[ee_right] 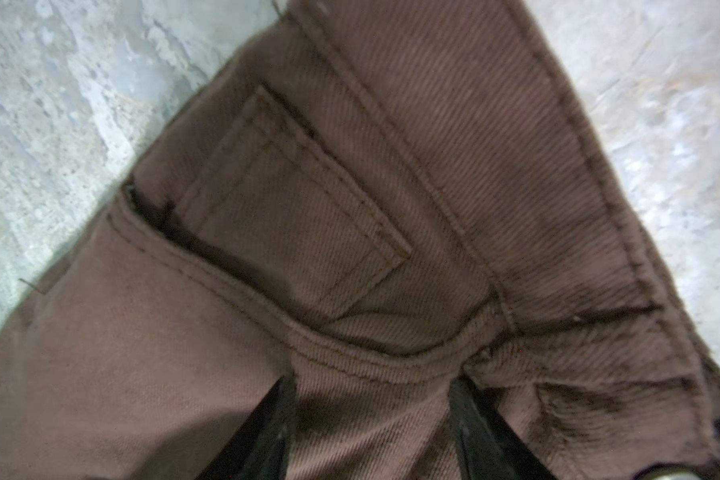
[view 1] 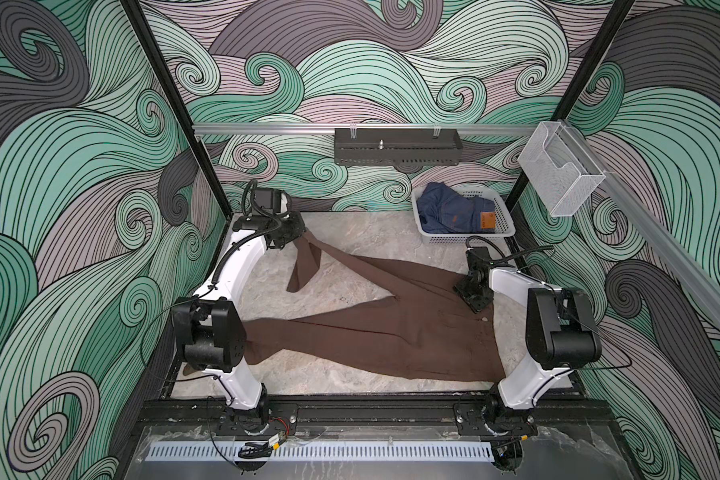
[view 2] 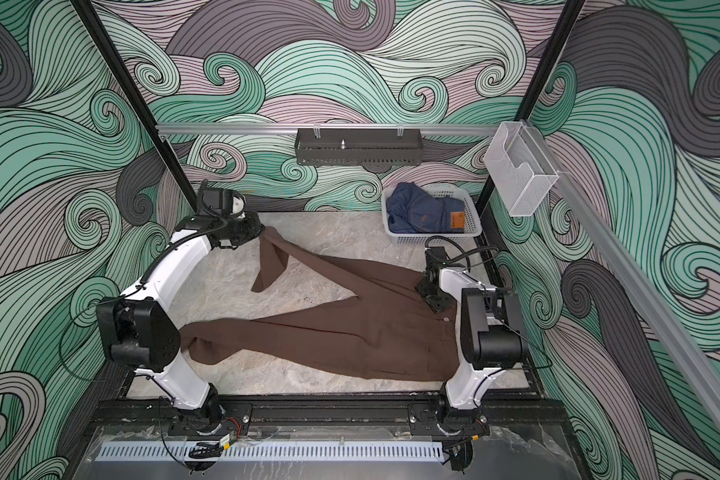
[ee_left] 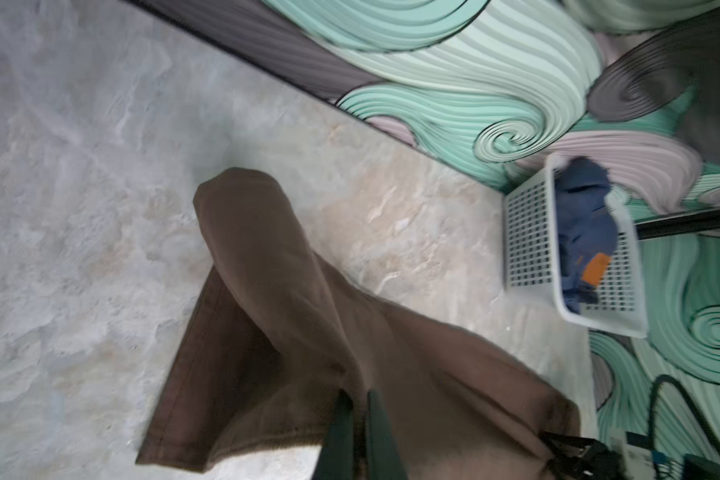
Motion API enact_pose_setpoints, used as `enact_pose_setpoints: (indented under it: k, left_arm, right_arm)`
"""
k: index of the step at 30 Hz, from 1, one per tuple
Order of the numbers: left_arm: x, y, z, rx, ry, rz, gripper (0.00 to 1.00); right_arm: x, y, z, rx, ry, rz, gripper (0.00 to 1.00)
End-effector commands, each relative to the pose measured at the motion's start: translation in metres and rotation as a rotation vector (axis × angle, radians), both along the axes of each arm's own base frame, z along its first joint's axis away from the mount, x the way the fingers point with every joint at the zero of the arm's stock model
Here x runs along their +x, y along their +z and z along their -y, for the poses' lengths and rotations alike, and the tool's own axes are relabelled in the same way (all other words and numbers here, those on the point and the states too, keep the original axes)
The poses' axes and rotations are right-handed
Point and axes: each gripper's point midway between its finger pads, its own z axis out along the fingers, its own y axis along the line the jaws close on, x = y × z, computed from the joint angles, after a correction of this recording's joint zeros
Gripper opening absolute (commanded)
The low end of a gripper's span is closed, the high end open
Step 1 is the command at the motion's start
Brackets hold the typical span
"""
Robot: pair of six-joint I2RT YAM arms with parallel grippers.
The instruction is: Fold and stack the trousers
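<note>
Left wrist view: the left gripper point(ee_left: 360, 432) is clenched on a fold of the trousers point(ee_left: 267, 291) near one leg's hem, and the cuff hangs loose over the marbled table point(ee_left: 80, 208). In both top views that gripper point(view 1: 296, 237) sits at the far left corner and holds the far leg's end raised off the table, while the rest of that leg slopes down to the right. The near leg lies flat, its hem end hidden under the left arm point(view 1: 208, 332). Both legs meet at the waist, which lies flat on the right side. There the right gripper point(view 1: 472, 297) presses down, jaws apart. Its fingers point(ee_right: 267, 428) straddle cloth beside a small stitched pocket point(ee_right: 292, 208) and grasp nothing. Behind it a white basket point(view 1: 454, 237) holds blue jeans point(view 1: 445, 208).
</note>
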Motion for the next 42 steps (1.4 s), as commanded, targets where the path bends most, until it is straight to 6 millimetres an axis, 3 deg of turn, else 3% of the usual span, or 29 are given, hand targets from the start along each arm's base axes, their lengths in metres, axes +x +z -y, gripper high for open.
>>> enact_pose_setpoints:
  k: [1,12,15,18,20,23,27,28,31,34,38,42]
  left_arm:
    - [-0.002,-0.024,-0.001,0.106,-0.013,-0.077,0.00]
    - [0.006,-0.095,0.080,0.153,-0.203,-0.257,0.05]
    - [0.003,-0.114,0.108,0.117,-0.282,-0.302,0.14]
    - [-0.007,-0.117,0.118,0.139,-0.326,-0.356,0.39]
    - [-0.011,-0.102,0.113,0.155,-0.320,-0.328,0.53]
    - [-0.021,-0.061,0.088,0.206,-0.253,-0.241,0.66]
    - [-0.044,-0.013,0.028,0.250,-0.059,-0.142,0.78]
    - [-0.052,-0.010,0.011,0.232,-0.001,-0.133,0.79]
    - [-0.069,-0.019,-0.033,0.146,0.175,-0.095,0.79]
    - [-0.082,-0.051,-0.058,0.026,0.288,-0.127,0.78]
    - [-0.079,-0.090,-0.056,-0.104,0.321,-0.213,0.77]
    - [-0.064,-0.123,-0.046,-0.198,0.323,-0.296,0.73]
  right_arm:
    - [-0.015,-0.023,0.007,-0.029,0.000,-0.082,0.61]
    - [-0.020,-0.018,0.013,-0.047,0.004,-0.074,0.60]
    - [-0.020,-0.015,0.012,-0.046,0.004,-0.066,0.60]
    - [-0.020,-0.011,0.012,-0.042,0.006,-0.059,0.60]
    - [-0.020,-0.007,0.011,-0.038,0.006,-0.051,0.60]
    - [-0.019,-0.001,0.010,-0.031,0.008,-0.035,0.60]
    - [-0.021,0.008,0.005,-0.025,0.017,-0.016,0.60]
    - [-0.021,0.010,0.004,-0.024,0.015,-0.011,0.60]
    - [-0.022,0.011,0.002,-0.018,0.018,-0.002,0.60]
    - [-0.022,0.010,-0.001,-0.007,0.024,-0.005,0.60]
    - [-0.022,0.008,-0.003,0.002,0.031,-0.005,0.61]
    - [-0.021,0.010,-0.004,0.004,0.038,0.002,0.61]
